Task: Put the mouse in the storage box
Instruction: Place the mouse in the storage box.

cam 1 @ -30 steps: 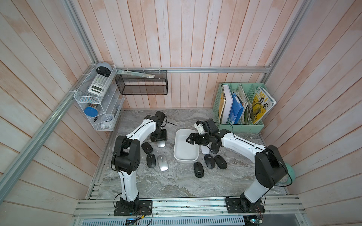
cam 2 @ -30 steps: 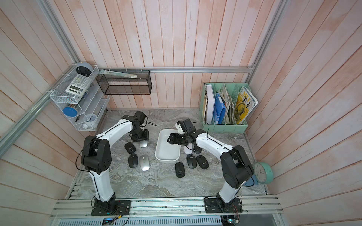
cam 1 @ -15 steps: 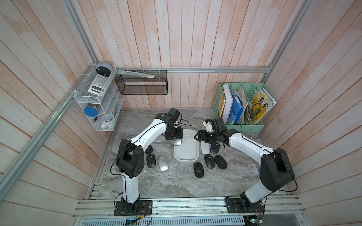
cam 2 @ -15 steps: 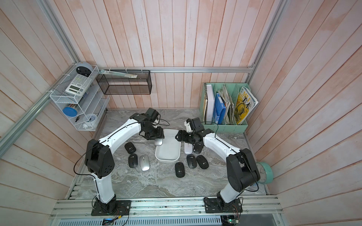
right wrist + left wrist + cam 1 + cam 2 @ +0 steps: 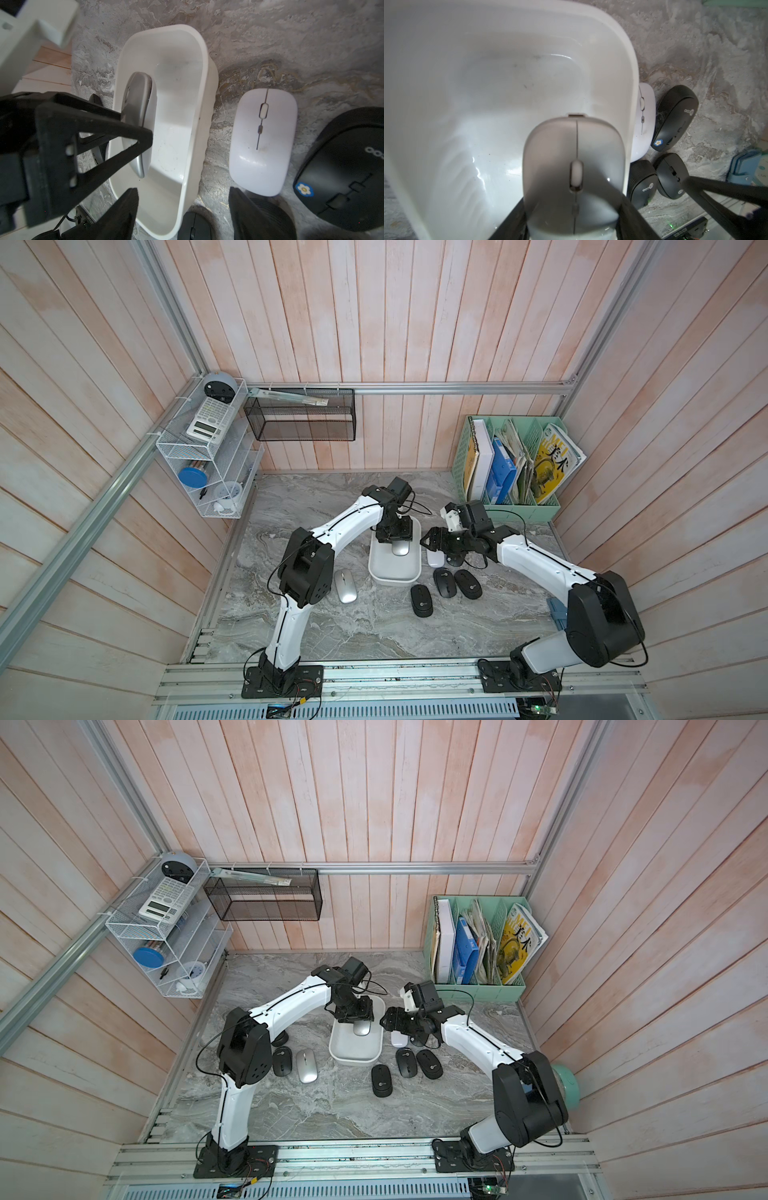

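- Over the inside of the storage box (image 5: pixel 394 578), toward its far end, the silver mouse (image 5: pixel 400 548) hangs in the left gripper (image 5: pixel 572 199). Contact with the box floor cannot be determined.
- The left gripper's jaws pinch the silver mouse by its two long sides at the rear. The scroll-wheel end projects free beyond the fingertips.
- The storage box stands on the marble table top (image 5: pixel 374 635), between the two arms.
- The right gripper (image 5: pixel 182 193) hovers just beside the box wall on the right-arm side, with its jaws spread and gripping no object.
- A white mouse (image 5: pixel 262 141) lies flat on the table just beside that same box wall.
- A black mouse with a flower sticker (image 5: pixel 342 176) lies next to the white mouse, on the side away from the box.
- Three black mice (image 5: pixel 444 583) lie near the box's near corner on the right-arm side.
- A second silver mouse (image 5: pixel 345 585) lies near the box's near corner on the left-arm side.
- A mint-green file organizer (image 5: pixel 511 506) stands well apart from the box, beyond its far right corner.
- A black wire-mesh basket (image 5: pixel 299 418) hangs on the wall beyond the box's far end.
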`<action>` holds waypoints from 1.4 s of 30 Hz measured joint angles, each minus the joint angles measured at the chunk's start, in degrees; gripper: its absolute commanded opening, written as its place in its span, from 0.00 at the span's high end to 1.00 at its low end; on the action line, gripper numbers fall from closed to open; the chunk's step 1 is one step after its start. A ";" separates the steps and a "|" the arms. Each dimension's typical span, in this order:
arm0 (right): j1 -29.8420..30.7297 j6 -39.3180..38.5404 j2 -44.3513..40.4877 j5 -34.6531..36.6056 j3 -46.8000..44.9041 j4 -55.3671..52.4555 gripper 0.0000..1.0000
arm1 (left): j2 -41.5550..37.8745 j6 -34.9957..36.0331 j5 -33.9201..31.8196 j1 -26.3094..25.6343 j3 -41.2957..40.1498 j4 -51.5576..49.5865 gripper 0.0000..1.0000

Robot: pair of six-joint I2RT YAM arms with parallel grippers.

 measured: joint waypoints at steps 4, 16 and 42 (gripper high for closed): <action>-0.02 -0.07 -2.38 0.79 -1.62 -1.40 0.25 | 2.71 -0.72 -0.52 0.04 2.71 -0.24 0.57; -1.03 -1.66 -8.09 4.33 -4.46 -6.10 0.25 | 6.73 -1.22 -2.10 0.04 3.26 0.70 0.57; -2.25 -3.54 -7.85 5.20 -5.79 -7.67 0.25 | 14.23 -3.45 -0.31 0.79 9.38 3.67 0.48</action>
